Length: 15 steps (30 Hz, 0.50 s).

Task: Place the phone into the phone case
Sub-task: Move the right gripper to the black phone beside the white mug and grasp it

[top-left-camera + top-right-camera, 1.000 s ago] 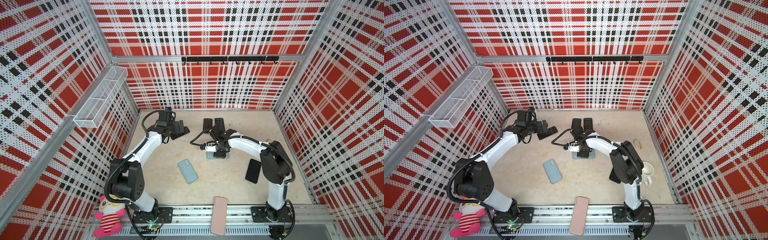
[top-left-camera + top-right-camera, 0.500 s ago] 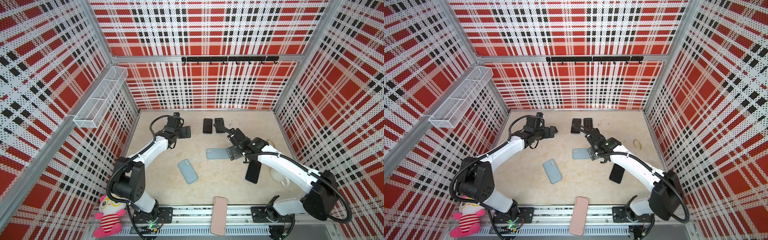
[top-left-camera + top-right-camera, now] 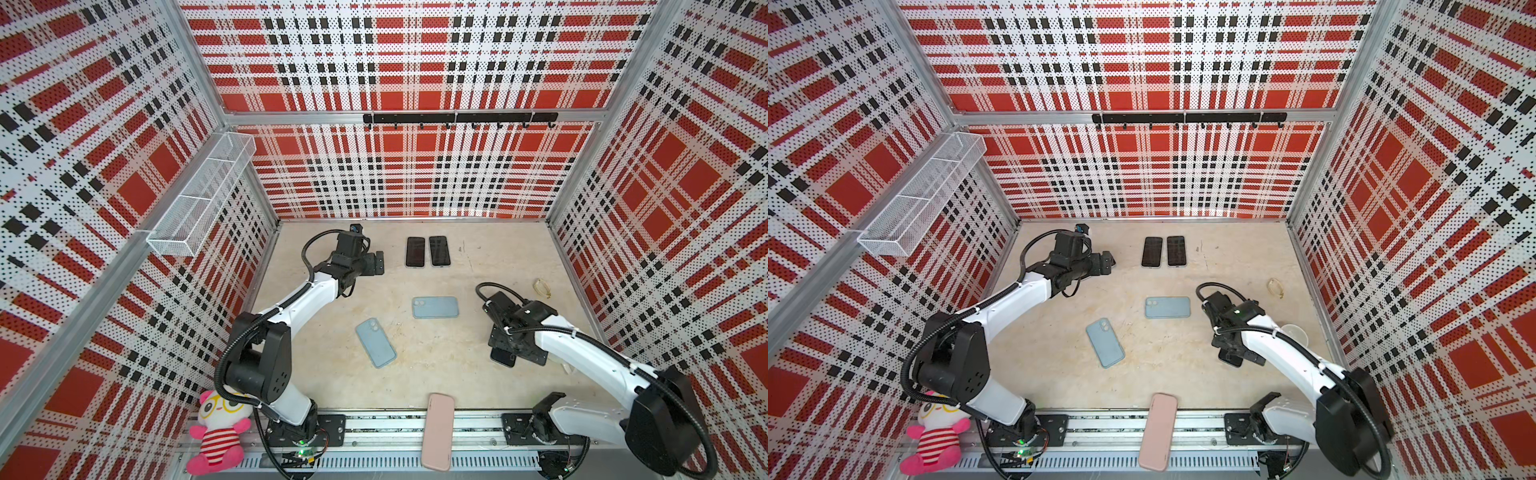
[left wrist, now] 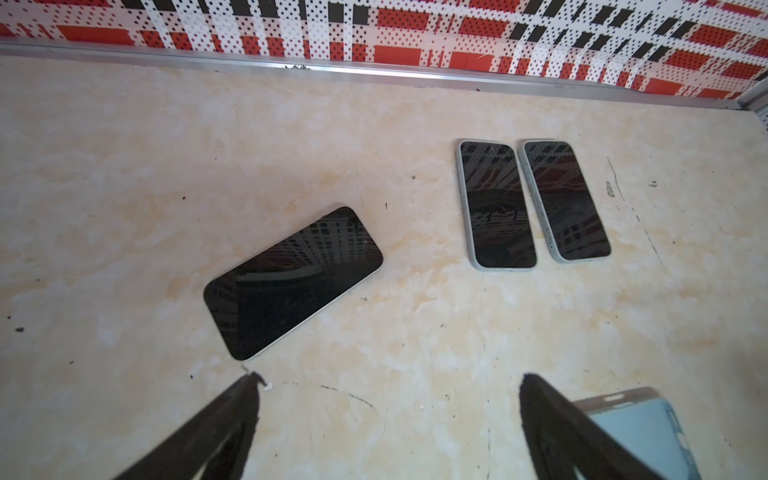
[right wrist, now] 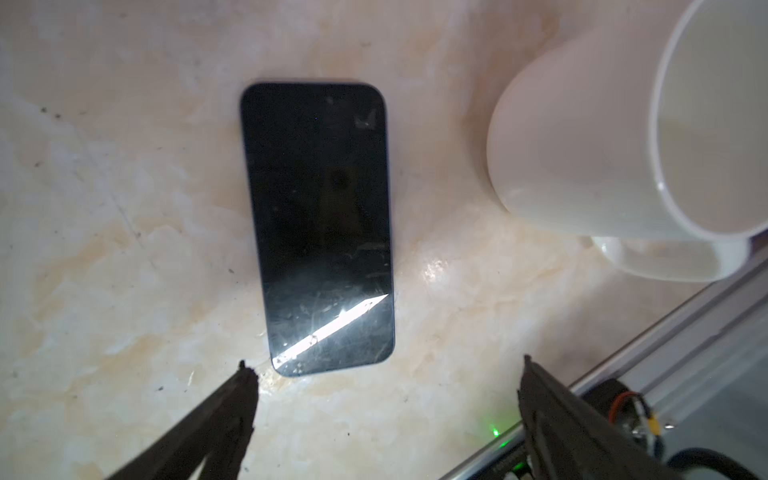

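Observation:
A bare dark phone lies screen up at the right front, and my open right gripper hovers over its near end. Two light-blue phone cases lie back up, one mid-floor and one slanted nearer the front; whether they hold phones I cannot tell. At the back left my left gripper stands open and empty, just short of another black-screened phone. Two cased phones lie side by side at the back.
A white mug stands right beside the dark phone, by the right wall. A pink case rests across the front rail. A small ring lies at the right. A plush toy sits at the front left, and a wire basket hangs on the left wall.
My right gripper let go of the mid-floor blue case, opened, and swung right and forward over the dark phone. The left gripper shifted a little to the right at the back.

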Each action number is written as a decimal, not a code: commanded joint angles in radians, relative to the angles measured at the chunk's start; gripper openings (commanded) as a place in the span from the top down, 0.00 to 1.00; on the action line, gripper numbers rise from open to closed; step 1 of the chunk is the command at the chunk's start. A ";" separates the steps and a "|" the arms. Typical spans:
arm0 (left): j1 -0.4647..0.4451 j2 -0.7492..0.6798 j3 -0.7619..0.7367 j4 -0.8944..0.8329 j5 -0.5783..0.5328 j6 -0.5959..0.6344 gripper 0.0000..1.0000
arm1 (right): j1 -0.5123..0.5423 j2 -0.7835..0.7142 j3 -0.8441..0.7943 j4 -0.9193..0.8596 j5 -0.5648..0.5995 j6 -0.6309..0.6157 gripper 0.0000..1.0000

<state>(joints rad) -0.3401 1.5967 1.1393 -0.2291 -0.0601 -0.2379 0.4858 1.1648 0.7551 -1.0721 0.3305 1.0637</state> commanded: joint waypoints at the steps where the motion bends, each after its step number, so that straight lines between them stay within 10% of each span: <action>1: -0.008 -0.003 0.001 0.023 -0.019 0.007 0.01 | -0.061 -0.050 -0.031 0.153 -0.140 -0.029 0.00; 15: -0.011 0.013 0.011 0.007 -0.043 0.014 0.01 | -0.239 0.145 -0.045 0.279 -0.226 -0.270 0.00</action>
<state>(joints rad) -0.3435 1.6001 1.1393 -0.2276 -0.0887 -0.2348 0.2733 1.2854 0.7155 -0.8238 0.1131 0.8604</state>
